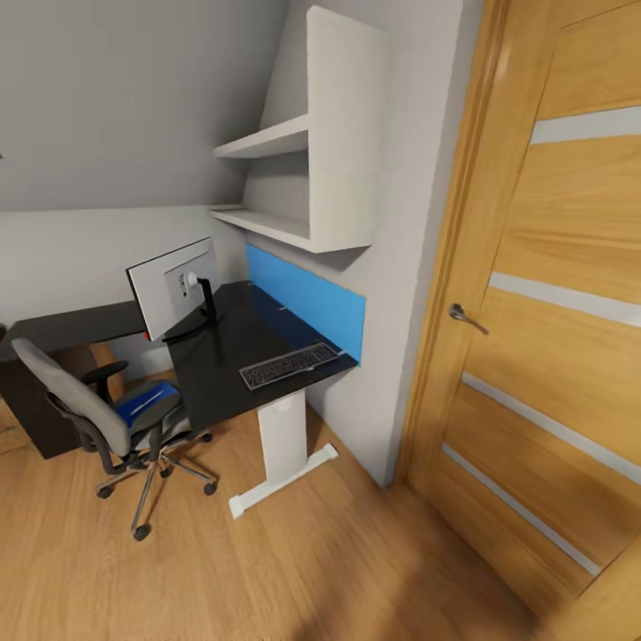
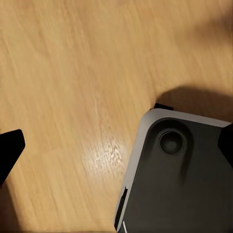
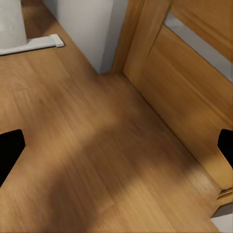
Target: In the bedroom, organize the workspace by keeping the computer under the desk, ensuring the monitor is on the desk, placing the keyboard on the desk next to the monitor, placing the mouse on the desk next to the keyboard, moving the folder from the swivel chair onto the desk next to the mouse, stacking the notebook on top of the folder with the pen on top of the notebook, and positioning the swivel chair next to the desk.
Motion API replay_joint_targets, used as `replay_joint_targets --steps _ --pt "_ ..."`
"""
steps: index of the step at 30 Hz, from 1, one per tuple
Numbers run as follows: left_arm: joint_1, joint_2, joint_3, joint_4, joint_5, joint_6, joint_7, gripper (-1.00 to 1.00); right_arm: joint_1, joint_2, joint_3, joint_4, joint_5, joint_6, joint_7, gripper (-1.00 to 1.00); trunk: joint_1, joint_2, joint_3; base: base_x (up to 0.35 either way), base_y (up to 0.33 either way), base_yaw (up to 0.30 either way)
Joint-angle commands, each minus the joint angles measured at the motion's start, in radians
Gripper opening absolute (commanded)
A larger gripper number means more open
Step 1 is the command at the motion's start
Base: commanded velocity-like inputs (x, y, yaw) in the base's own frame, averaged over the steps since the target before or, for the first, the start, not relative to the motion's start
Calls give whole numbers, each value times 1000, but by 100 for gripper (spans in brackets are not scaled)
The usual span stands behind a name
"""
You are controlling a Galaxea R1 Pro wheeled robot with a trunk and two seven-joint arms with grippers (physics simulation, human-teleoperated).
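- The swivel chair [image 1: 111, 411] stands at the left of the head view, drawn up against the near edge of the dark surface [image 1: 223, 374], with its back to the left.
- The folder [image 1: 145, 401], blue with a pale streak, lies flat on the chair's seat; it has not yet been moved.
- The monitor [image 1: 169, 287] stands upright on the surface just behind the chair, screen turned away to the left.
- The keyboard [image 1: 289, 364] lies further right, near the front corner of the surface, a little apart from the monitor's foot.
- A blue panel [image 1: 307, 303] runs along the wall behind the surface, white shelves [image 1: 294, 178] hang above it, and a wooden door [image 1: 552, 312] takes up the right.
- I cannot make out the mouse, notebook, pen or computer at this distance.
- The left hand [image 2: 116, 145], seen from its wrist camera, hangs over the wooden floor [image 2: 73, 73] and the robot's own grey base [image 2: 179, 179]; its dark fingertips [image 2: 9, 150] sit wide apart at the frame edges with nothing between them.
- The right hand [image 3: 116, 150] is likewise spread and carrying nothing, aimed at the floor by the door's foot.
- As I judge it, the robot is on its approach, and no handling has begun.
- The next move calls for driving closer to the chair, then reaching one hand down to the folder's edge.
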Motion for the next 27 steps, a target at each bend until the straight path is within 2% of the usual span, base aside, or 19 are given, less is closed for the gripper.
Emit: replay_joint_targets --steps 1,12,20,27 --pt "0 0 -5 -1 2 -2 5 100 -1 0 4 0 8 0 -10 100 0 -1 -1 0 -134 285" --pt "0 0 -5 -1 2 -2 5 100 -1 0 4 0 8 -1 -10 100 0 -1 -1 -48 -187 285" --pt "0 0 -5 -1 2 -2 5 100 -1 0 4 0 8 -1 -10 100 0 -1 -1 -208 -257 285" --pt "0 1 -5 -1 2 -3 5 100 0 0 4 0 8 -1 -10 100 0 -1 -1 -255 -48 285"
